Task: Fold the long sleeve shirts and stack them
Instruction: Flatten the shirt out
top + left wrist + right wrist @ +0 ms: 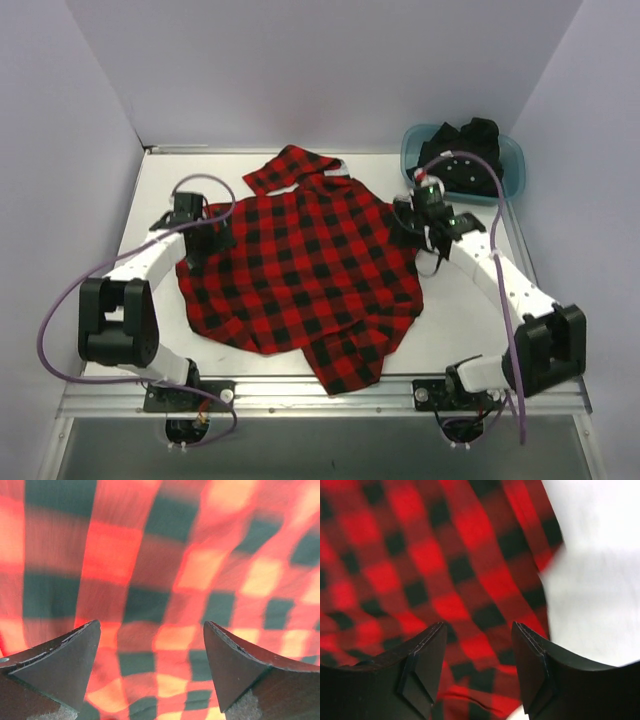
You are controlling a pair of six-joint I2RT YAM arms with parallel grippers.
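The red-and-black check flannel shirt (300, 265) lies spread on the white table, one sleeve toward the back and a flap hanging toward the front edge. My left gripper (197, 243) is open right over the shirt's left edge; the cloth (150, 580) fills its wrist view between the fingers. My right gripper (408, 232) is open over the shirt's right edge; its wrist view shows the cloth (430, 565) and bare table beside it. The black shirt (465, 143) lies bunched in the teal tub.
The teal tub (510, 165) stands at the back right corner. White walls close the back and both sides. Bare white table (455, 310) lies to the right of the flannel shirt and along the back.
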